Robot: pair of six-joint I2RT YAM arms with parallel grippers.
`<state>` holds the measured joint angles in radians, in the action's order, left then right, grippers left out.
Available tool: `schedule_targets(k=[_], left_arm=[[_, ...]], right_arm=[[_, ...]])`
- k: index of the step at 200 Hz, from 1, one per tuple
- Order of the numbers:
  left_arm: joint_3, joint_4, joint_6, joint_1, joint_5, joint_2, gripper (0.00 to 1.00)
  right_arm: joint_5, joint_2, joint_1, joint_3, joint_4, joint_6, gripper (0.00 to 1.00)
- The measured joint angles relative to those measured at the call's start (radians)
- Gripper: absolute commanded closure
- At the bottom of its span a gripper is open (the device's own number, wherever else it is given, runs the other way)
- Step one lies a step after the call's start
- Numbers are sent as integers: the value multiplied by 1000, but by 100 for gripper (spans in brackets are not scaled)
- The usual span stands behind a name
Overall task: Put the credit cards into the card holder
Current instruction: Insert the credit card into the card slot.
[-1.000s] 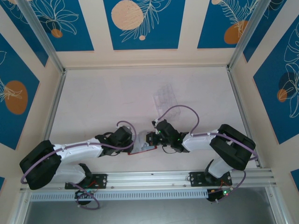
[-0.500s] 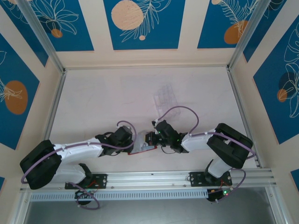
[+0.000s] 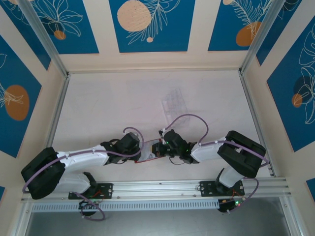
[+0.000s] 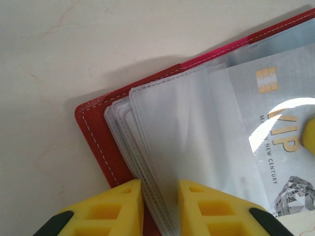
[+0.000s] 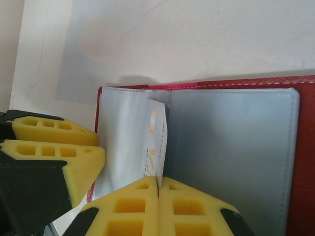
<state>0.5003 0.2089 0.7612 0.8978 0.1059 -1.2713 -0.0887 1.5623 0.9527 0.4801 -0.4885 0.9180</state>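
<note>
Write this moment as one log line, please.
step: card insertion | left jaws: pinching clear sleeves of open card holder | right jaws: shut on pale card, standing between sleeves

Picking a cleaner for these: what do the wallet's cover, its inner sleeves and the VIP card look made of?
The cover: red leather or imitation, matte, white stitching. The sleeves: clear soft plastic, glossy, dotted welded edges. The card: likely rigid plastic, silvery print, gold chip.

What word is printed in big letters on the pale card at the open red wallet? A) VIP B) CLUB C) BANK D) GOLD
A: in the left wrist view the credit card, among the clear sleeves of the card holder, reads VIP below its gold chip.
</note>
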Motion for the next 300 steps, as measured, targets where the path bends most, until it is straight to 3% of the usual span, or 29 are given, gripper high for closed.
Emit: schedule_targets(k=[189, 219, 233, 258, 300], left_arm=[[0, 0, 1, 0, 0, 0, 78], [0, 0, 1, 0, 0, -2, 78], [0, 0, 8, 0, 0, -2, 77], [0, 0, 8, 0, 0, -4, 78], [0, -25, 8, 0, 0, -16, 78]], right_arm=[[150, 134, -35, 101, 9, -62, 100], [156, 150, -31, 121, 14, -62, 94], [158, 150, -31, 122, 18, -60, 83], [169, 139, -29, 132, 43, -70, 75], [214, 110, -34, 155, 148, -100, 69]])
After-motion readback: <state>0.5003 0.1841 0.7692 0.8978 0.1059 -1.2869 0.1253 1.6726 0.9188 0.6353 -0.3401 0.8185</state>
